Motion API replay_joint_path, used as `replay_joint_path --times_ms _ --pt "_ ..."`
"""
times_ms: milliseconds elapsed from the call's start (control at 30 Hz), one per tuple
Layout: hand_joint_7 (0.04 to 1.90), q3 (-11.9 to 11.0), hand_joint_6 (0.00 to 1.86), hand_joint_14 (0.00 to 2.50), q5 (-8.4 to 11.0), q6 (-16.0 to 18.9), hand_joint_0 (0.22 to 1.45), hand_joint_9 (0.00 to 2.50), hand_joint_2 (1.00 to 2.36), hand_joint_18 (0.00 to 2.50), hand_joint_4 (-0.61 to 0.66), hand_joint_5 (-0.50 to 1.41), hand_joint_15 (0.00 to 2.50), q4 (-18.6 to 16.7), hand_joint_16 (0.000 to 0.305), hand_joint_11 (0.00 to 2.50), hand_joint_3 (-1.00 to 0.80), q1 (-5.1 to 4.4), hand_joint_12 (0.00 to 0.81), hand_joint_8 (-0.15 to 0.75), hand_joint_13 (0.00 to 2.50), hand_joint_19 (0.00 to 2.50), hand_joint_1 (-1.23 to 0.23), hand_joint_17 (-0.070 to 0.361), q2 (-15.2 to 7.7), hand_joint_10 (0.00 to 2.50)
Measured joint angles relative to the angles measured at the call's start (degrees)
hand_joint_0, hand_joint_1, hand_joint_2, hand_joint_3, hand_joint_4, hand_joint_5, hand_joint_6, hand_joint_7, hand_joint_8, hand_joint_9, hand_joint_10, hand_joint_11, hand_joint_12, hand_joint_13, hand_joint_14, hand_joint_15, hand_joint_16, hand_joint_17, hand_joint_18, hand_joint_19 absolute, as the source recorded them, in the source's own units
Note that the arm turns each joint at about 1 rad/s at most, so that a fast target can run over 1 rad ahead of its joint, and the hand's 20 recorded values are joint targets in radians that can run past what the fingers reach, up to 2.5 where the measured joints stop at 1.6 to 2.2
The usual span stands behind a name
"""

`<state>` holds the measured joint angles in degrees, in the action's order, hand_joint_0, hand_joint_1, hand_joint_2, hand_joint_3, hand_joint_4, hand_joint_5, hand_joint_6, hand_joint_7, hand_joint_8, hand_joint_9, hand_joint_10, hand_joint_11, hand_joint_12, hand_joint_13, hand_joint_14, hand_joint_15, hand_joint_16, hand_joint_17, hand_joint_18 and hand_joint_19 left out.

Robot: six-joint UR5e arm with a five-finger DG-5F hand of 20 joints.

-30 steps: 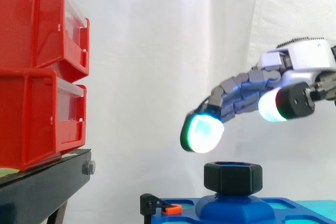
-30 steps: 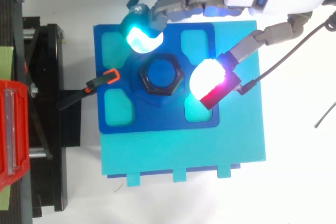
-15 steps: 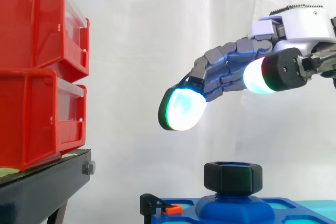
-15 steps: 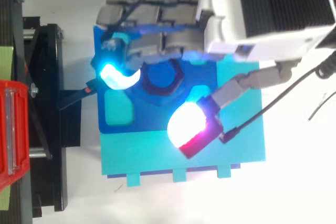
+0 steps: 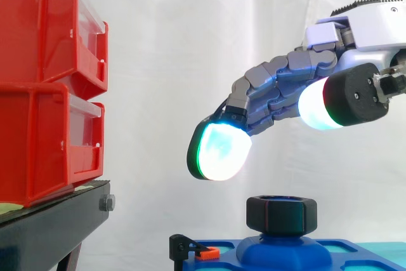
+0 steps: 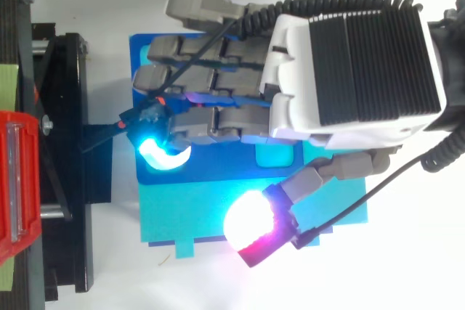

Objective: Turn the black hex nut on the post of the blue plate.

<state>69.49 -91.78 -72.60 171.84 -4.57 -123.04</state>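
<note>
Hand (image 5: 365,33), fingers (image 5: 219,152) spread and empty, hovering above black hex nut (image 5: 281,214) seated on blue plate (image 5: 279,255) post (untouched); my worry: lowered off-centre, fingers would skid off its flats.

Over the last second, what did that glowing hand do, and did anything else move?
The hand swung across above the black hex nut toward the red bins, ending a little higher, holding nothing. The nut stayed on its post on the blue plate; the bins stayed put.
</note>
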Motion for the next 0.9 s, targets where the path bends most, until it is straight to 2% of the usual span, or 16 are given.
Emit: replay_joint_path --times_ms 333,900 --pt "0.76 0.0 0.50 0.00 0.02 0.0 0.49 0.30 1.00 0.00 0.18 -0.20 0.00 1.9 0.053 0.00 -0.50 -0.32 0.351 0.228 0.15 0.02 -0.42 0.119 -0.1 0.00" --pt "0.76 0.1 0.50 0.00 0.02 0.0 0.49 0.30 1.00 0.00 0.18 -0.20 0.00 3.9 0.053 0.00 -0.50 0.78 0.351 0.228 0.15 0.03 -0.42 0.119 -0.1 0.00"
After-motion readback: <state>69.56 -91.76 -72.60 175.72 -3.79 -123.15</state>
